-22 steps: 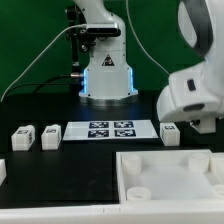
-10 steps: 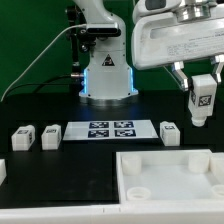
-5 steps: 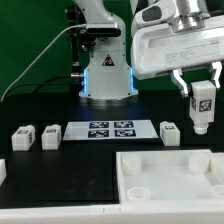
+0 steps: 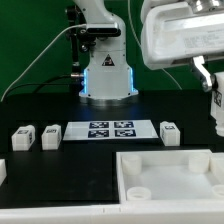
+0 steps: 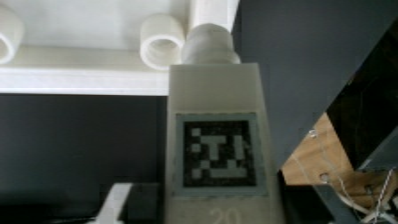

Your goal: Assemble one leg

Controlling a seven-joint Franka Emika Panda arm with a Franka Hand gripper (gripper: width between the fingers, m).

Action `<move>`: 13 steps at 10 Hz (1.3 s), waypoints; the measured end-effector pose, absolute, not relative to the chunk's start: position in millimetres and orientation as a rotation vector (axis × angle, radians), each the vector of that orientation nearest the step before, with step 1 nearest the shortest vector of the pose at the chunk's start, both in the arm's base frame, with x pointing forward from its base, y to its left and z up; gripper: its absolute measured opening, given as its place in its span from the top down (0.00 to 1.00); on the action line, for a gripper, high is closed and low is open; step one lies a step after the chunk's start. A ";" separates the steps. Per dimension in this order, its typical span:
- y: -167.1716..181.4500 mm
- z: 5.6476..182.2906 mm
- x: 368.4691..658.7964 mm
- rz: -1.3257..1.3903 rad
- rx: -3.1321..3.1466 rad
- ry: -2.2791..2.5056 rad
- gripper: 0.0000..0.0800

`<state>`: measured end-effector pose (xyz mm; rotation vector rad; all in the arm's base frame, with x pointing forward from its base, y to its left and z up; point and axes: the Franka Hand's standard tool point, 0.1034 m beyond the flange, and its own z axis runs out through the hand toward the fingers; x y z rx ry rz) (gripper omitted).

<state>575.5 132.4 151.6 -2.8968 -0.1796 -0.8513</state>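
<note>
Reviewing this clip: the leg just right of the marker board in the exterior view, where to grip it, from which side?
Probably from straight above, closing on its two opposite sides at mid-body. That leg lies low on the table, apart from the marker board, so both sides look free. The gripper holds another leg.

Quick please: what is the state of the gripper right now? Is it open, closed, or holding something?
Gripper: closed, holding one leg.
</note>
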 end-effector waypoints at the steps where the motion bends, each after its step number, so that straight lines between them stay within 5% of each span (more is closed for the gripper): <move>1: 132.4 151.8 575.2 -0.851 -2.897 -0.180 0.63; 4: 130.8 149.4 576.7 -0.855 -2.899 -0.185 0.63; 8: 123.4 133.7 615.9 -0.964 -2.884 -0.209 0.63; 13: 114.3 97.6 620.0 -0.932 -2.901 -0.178 0.63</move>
